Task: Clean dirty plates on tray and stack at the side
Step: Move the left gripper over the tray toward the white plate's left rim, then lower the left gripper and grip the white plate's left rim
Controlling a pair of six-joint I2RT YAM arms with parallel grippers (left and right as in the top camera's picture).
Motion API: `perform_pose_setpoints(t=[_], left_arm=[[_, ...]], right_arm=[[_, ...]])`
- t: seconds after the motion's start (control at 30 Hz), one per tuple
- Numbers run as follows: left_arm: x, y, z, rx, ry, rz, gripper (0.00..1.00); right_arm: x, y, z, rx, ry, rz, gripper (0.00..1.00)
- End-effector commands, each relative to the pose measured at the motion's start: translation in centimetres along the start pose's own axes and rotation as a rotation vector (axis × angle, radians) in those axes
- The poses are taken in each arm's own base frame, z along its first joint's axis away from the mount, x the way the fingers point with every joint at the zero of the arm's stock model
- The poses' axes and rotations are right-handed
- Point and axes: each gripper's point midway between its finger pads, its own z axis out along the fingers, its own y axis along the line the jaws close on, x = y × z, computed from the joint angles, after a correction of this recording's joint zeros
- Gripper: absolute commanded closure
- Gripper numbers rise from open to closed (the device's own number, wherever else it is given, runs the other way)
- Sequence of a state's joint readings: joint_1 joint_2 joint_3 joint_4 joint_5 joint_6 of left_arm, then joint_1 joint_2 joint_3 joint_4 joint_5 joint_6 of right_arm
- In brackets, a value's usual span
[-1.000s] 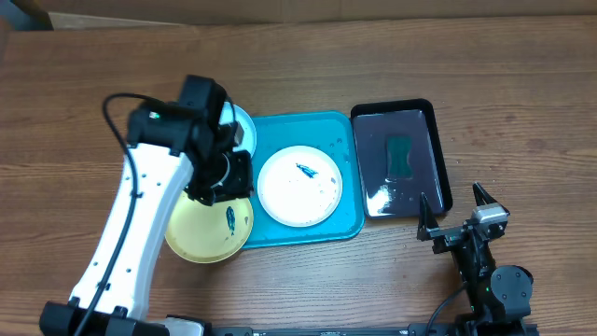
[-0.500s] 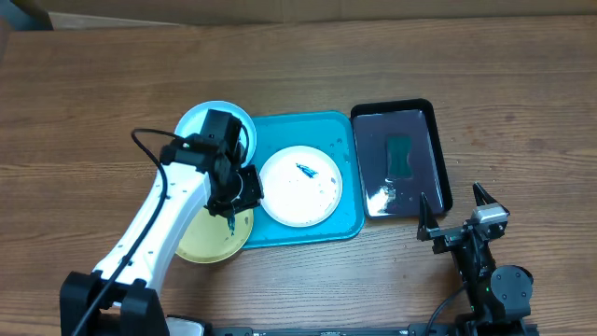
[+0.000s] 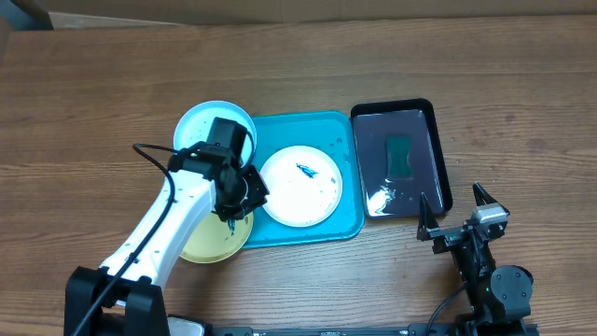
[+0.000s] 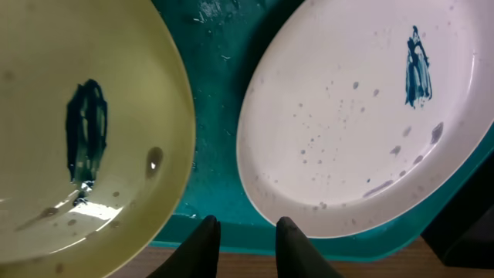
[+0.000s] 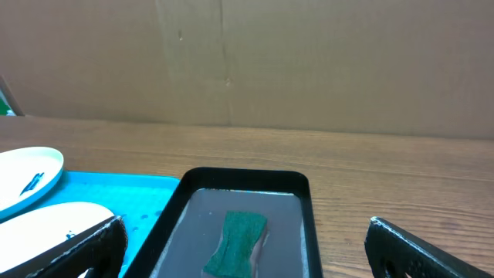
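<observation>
Overhead, the left hand [image 3: 232, 202] hovers over the front middle of the tray [image 3: 347, 222], between the yellow plate [image 3: 201, 245] and the white plate [image 3: 300, 187]. Its fingers [image 4: 202, 245] are slightly parted and hold nothing. The white plate lies in the tray. The pale blue plate [image 3: 198, 126] sits in the tray's far left corner. The right hand [image 3: 454, 213] gapes wide near the black tray [image 3: 392, 105].
</observation>
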State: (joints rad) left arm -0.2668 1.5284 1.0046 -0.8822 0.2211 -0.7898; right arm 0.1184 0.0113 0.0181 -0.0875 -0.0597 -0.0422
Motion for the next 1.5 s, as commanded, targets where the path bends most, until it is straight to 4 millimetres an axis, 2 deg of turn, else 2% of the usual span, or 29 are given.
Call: perform_pose_setpoints(t=[0.0,0.1,0.2,0.37,0.67,0.87,1.07,1.47], left_arm=[[0.4,0.4,0.6,-0.063,-0.042,-0.062,0.67],[0.6,0.3,0.7,-0.103,-0.084,-0.060,0.56],[1.1,-0.2,0.9,-0.107,-0.088,-0.033,0.55],[1.6,-0.9,1.1,-0.098,-0.092,-0.012,0.62],[2.0,-0.9,1.6,-0.121,-0.098,-0.018,0.64],[2.1,-0.2,3.4,-0.175,-0.072,-0.044,0.66],[1.9,-0.2,4.9,-0.185,-0.048,-0.051,0.72],[2.4,0.1,5.0,-0.209,-0.036,-0.044,0.77]], right_arm=[[0.1,-0.2,0.0,0.012,-0.005,-0.004,0.00],[0.1,-0.2,0.0,0.012,-0.005,-0.004,0.00],[0.2,-0.2,0.0,0.012,-0.005,-0.004,0.00],[0.2,-0.2,0.0,0.012,-0.005,-0.004,0.00],[0.2,-0.2,0.0,0.012,-0.005,-0.004,0.00],[0.2,-0.2,0.0,0.012,-0.005,-0.004,0.00],[0.1,-0.2,0.0,0.012,-0.005,-0.004,0.00],[0.2,-0.2,0.0,0.012,-0.005,-0.004,0.00]])
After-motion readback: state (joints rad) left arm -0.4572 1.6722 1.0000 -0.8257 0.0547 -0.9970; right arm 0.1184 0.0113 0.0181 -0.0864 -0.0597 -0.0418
